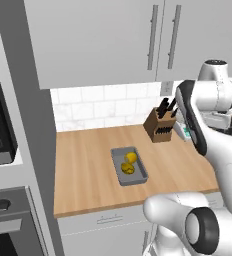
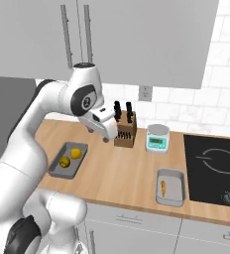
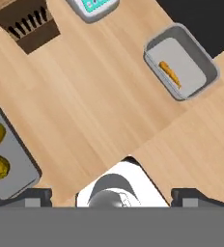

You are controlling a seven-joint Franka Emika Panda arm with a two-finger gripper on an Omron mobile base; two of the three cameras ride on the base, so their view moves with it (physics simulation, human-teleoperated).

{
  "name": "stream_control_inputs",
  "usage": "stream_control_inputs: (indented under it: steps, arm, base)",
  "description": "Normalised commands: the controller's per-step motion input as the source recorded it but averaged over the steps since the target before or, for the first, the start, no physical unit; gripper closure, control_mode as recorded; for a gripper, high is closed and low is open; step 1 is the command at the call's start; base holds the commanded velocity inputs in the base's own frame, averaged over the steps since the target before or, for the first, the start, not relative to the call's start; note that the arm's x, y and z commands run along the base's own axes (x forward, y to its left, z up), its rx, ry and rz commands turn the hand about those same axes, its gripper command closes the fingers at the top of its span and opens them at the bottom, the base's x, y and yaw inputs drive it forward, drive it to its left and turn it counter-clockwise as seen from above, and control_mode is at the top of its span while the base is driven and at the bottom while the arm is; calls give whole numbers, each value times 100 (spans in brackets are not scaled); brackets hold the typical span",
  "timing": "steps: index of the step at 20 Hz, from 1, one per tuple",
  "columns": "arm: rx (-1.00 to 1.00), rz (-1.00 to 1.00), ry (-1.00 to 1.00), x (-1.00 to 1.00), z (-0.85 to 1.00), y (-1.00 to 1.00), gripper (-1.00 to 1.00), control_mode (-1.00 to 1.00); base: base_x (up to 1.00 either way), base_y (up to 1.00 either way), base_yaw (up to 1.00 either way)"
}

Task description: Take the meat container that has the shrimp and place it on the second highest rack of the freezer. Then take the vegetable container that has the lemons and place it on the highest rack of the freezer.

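the gripper (image 3: 112,195) hangs high over the wooden counter (image 3: 99,111), looking straight down; its fingertips (image 3: 36,197) stand far apart at the edges of the hand view, spread wide with nothing between them. that height probably serves to survey both trays before choosing one. below and off to one side lies the shrimp tray (image 3: 181,61), a grey tray holding one thin orange shrimp (image 3: 170,73), near the counter's front edge beside the dark cooktop (image 2: 213,168). the lemon tray (image 1: 129,166) sits well apart on the other side, two lemons (image 1: 129,163) in it, cut off in the hand view. further back stand the knife block (image 2: 125,130) and a small scale (image 2: 157,138) against the tiled wall. the arm covers part of the scale in the left view. the freezer is hard to place here, so i cannot tell how its racks lie.
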Motion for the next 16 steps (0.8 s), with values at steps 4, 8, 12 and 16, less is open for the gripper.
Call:
stream_control_inputs:
  steps: [4, 8, 12, 16]
  arm:
    - [22, -17, 33, -43, -23, -100, -100, -100]
    - [8, -25, 10, -97, -56, -92, -100, -100]
    - [0, -27, 0, -97, -77, -74, -100, -100]
    - [2, -33, 0, -45, -80, -51, -100, -100]
  base:
    - [0, 0, 0]
    - [0, 0, 0]
    - [0, 0, 0]
    - [0, 0, 0]
